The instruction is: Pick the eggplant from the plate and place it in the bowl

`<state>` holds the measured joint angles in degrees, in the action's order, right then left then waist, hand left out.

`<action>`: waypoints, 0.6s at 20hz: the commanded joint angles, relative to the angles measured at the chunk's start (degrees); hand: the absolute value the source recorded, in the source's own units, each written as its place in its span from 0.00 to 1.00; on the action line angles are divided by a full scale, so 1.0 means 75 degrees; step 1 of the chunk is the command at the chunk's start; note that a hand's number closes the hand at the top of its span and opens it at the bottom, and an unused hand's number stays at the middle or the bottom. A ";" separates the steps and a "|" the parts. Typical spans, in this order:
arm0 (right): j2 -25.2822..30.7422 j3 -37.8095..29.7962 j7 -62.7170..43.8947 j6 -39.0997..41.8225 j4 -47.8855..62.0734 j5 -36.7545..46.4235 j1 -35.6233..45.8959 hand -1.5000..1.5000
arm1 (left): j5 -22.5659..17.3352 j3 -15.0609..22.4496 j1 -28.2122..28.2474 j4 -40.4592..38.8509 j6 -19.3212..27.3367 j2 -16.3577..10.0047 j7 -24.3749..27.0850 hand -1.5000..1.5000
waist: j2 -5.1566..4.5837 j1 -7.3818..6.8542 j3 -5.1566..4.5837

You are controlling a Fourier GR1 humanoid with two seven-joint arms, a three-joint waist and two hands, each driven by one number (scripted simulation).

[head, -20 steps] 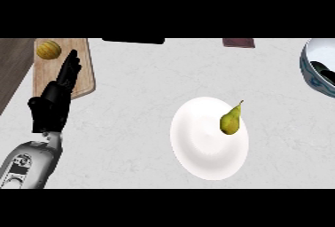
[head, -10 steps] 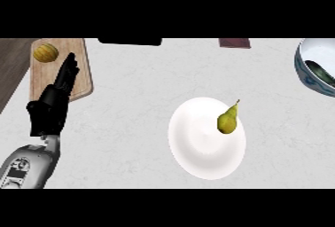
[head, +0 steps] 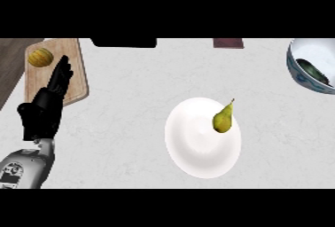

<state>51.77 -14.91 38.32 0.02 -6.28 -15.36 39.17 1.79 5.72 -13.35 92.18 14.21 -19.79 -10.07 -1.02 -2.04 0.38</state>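
One left hand [head: 41, 116], fingers stretched straight.

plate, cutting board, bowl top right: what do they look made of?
Plate: white, smooth, soft sheen; probably glazed ceramic, could be plastic.
Cutting board: light brown with grain streaks, matte; looks like wood.
Bowl: pale glossy inside, bluish patterned outer wall; likely glazed ceramic, partly cut off.

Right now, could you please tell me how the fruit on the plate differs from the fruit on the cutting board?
The plate's fruit is pear-shaped, tapering to a stem; the board's fruit is round. The plate's fruit is yellow-green; the board's fruit is duller, tan-yellow. The plate's fruit lies on the white plate near its right rim; the board's fruit sits on the cutting board, at its far end. Both lie untouched.
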 commanded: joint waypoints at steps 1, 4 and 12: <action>-0.0130 -0.0194 0.0567 0.0672 -0.0029 -0.0164 -0.0541 0.00 | -0.0019 -0.0169 0.0151 0.0082 -0.0081 -0.0033 0.0070 0.50 | 0.0045 0.0065 -0.0015; 0.0102 -0.0089 0.0703 0.1275 -0.0161 -0.0035 -0.0743 0.00 | 0.0184 -0.0103 -0.0112 -0.0482 0.0023 0.0216 0.0283 0.50 | 0.0044 0.0135 -0.0021; -0.0257 -0.0259 0.1319 0.1281 -0.0106 -0.0065 -0.1168 0.00 | 0.0163 -0.0281 0.0018 -0.0360 -0.0317 0.0204 0.0316 0.50 | 0.0060 0.0104 -0.0021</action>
